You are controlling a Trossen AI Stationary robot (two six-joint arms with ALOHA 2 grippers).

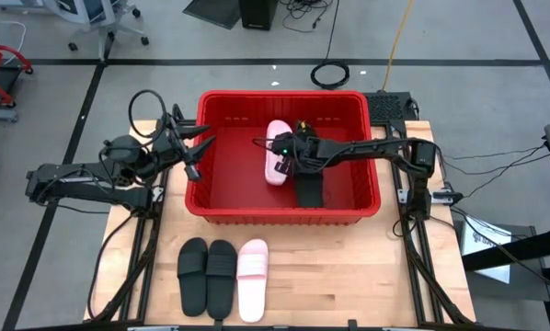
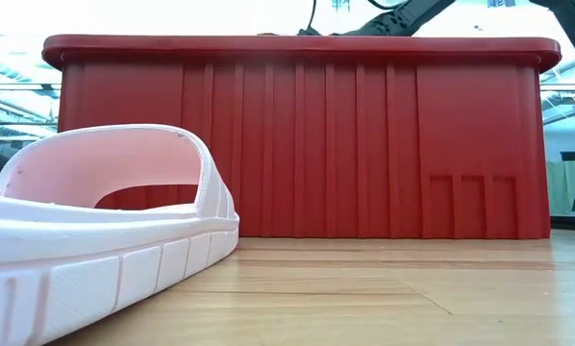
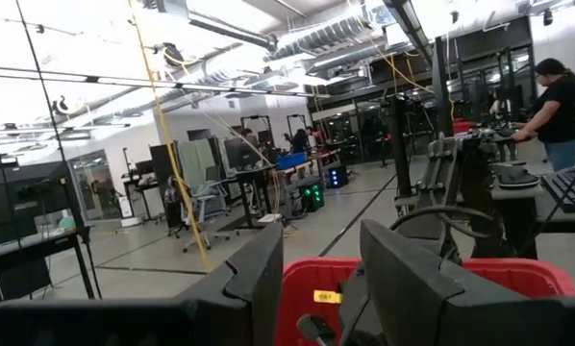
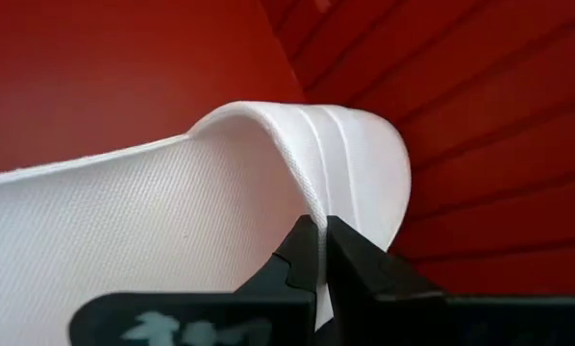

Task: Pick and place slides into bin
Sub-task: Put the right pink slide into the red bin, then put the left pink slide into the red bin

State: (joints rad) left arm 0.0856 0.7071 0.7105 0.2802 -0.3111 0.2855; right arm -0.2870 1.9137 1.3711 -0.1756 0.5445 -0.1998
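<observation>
The right tool (image 1: 277,153) is closed on the strap of a pink slide (image 1: 276,154) inside the bin (image 1: 284,213); the slide's long axis runs front to back. The left tool (image 1: 194,149) waits half open and empty at the bin's left rim.

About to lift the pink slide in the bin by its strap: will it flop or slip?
The strap arches and holds its shape in the right gripper, so probably springy, not floppy. The pinch is thin, at the edge; the pink slide may swing or tilt. Its textured strap suggests fair grip.

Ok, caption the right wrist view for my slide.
Right gripper jaws pinching the pink slide's strap inside the bin.
</observation>
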